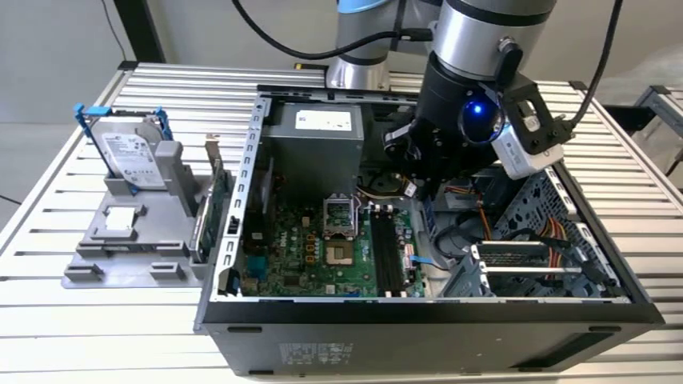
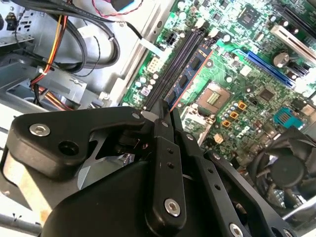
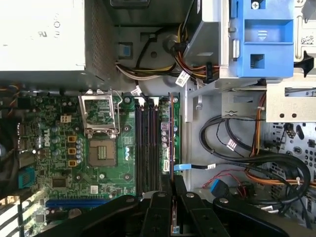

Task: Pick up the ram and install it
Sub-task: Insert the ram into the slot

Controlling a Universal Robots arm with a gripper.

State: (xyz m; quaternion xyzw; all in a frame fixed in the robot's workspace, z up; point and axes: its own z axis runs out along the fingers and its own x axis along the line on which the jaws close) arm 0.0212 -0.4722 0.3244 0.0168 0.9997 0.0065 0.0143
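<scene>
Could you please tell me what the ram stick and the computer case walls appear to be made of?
The ram looks like thin blue circuit board carrying dark, probably plastic-bodied chips, held upright above the motherboard. The case walls appear to be bare sheet metal, dull grey with punched holes. The gripper sits at the stick's end.

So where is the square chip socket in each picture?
Exterior view: the socket sits mid-board, on the exterior view's left of the slots.
First wrist view: the socket lies beside its flipped-open metal lid.
Second wrist view: the socket lies on the green board.
Shared landmark: the long black slots alongside it.
</scene>
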